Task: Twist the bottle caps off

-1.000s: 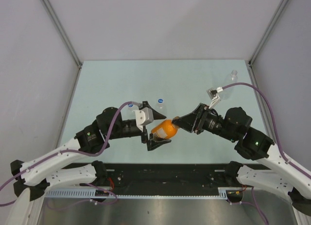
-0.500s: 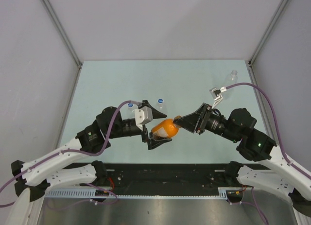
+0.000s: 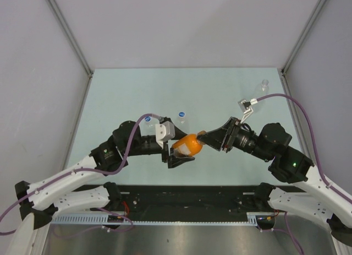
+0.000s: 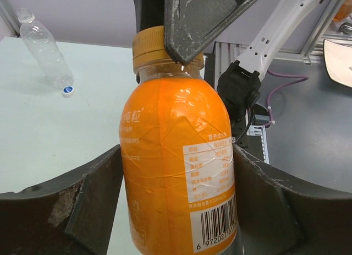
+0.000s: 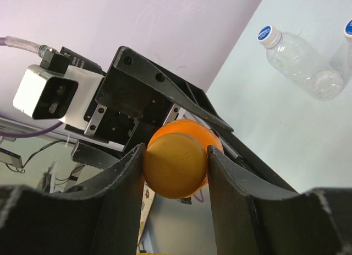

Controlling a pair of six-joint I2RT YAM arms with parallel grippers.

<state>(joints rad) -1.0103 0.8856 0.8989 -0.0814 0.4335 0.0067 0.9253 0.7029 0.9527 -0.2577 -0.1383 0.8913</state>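
Note:
The short orange bottle (image 3: 187, 145) is held above the table between both arms. My left gripper (image 3: 184, 147) is closing on its body, and the labelled body (image 4: 176, 156) fills the gap between the left fingers (image 4: 99, 194). The orange cap (image 5: 175, 166) is on the bottle's neck (image 4: 151, 43). My right gripper (image 3: 203, 137) is shut on that cap, with one finger pressed on each side (image 5: 124, 189). Two clear bottles with blue caps (image 3: 181, 115) (image 3: 147, 120) stand behind the left gripper. One of them also shows in the right wrist view (image 5: 300, 62).
A third clear bottle (image 3: 259, 91) stands at the back right by the wall, with no cap on it (image 4: 44, 51). A loose blue cap (image 4: 67, 90) lies on the table beside it. The pale green table (image 3: 126, 95) ends at grey walls on three sides.
The right wrist has drawn back slightly to the right and turned a little while gripping the cap. The left arm and orange bottle have shifted only slightly.

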